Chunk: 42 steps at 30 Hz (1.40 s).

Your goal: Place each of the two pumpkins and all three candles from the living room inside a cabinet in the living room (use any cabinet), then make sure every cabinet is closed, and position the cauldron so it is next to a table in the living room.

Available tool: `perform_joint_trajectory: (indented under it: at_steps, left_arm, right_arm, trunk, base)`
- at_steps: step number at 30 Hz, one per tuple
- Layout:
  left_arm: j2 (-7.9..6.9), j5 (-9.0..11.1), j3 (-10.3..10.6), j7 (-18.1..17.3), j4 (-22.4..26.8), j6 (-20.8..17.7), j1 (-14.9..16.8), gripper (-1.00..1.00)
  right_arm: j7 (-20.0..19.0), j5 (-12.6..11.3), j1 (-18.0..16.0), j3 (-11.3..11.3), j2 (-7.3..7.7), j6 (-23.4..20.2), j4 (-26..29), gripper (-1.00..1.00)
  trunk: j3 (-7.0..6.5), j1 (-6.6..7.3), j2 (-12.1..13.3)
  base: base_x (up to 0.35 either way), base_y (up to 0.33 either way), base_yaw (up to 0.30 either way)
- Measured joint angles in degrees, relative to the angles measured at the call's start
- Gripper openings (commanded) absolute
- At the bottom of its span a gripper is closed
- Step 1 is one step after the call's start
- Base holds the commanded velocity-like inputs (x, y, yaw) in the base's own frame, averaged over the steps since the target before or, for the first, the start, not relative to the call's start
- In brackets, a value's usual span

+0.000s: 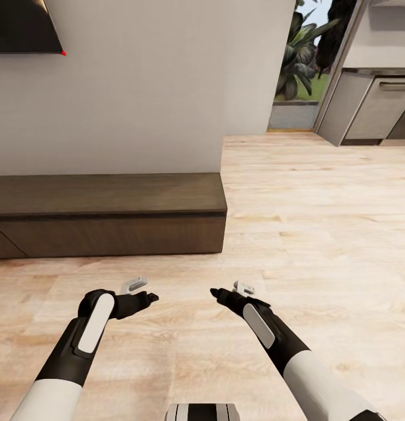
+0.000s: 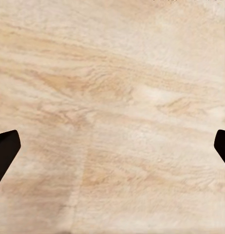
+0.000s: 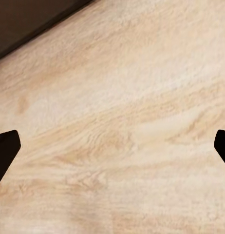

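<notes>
the cabinet (image 1: 108, 216) stands low against the white wall (image 1: 138, 88), its dark fronts all shut, so its inside is hidden. the left gripper (image 1: 145, 299) and the right gripper (image 1: 221, 294) hang above the pale wood floor (image 1: 319, 234), both spread wide and holding nothing.

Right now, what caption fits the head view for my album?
Both empty end effectors, left and right, held over the wooden floor before the closed cabinet.
</notes>
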<state>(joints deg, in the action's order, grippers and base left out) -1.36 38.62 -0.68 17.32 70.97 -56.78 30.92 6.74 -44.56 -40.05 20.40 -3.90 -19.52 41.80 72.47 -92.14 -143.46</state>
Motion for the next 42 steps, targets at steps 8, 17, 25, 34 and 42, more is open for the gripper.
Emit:
perform_joint_trajectory:
  at_steps: [8,17,25,34,42]
  left_arm:
    - [-1.54,2.41,-0.26,-0.17,-0.11,-0.11,0.00,1.00]
    - [-10.30,24.73,3.65,-0.33,-0.45,-0.45,-0.23,1.00]
    - [-23.80,69.73,9.51,-15.11,0.89,-0.75,-3.16,1.00]
    - [-26.57,70.50,16.13,-27.20,1.65,-0.78,-3.45,1.00]
    - [-26.62,70.41,16.41,-27.45,1.76,-0.74,-3.45,1.00]
  right_arm:
    - [-2.47,-0.61,0.00,-0.05,0.21,2.58,0.02,1.00]
    - [-7.16,-5.34,0.00,0.16,0.37,3.69,0.02,1.00]
    - [-7.45,-5.68,0.00,0.15,0.38,3.68,-0.05,1.00]
    - [-8.43,-5.93,0.00,0.08,0.34,3.68,-0.07,1.00]
    - [-8.53,-9.04,0.00,0.16,0.38,3.73,-0.07,1.00]
  trunk:
    - [0.00,0.01,0.00]
    - [0.00,0.00,0.00]
    - [0.00,0.00,0.00]
    - [0.00,0.02,0.00]
    - [0.00,0.02,0.00]
  base:
    - [0.090,0.000,0.000]
    - [0.013,0.000,0.000]
    - [0.000,0.000,0.000]
    - [0.083,0.000,0.000]
    - [0.159,0.000,0.000]
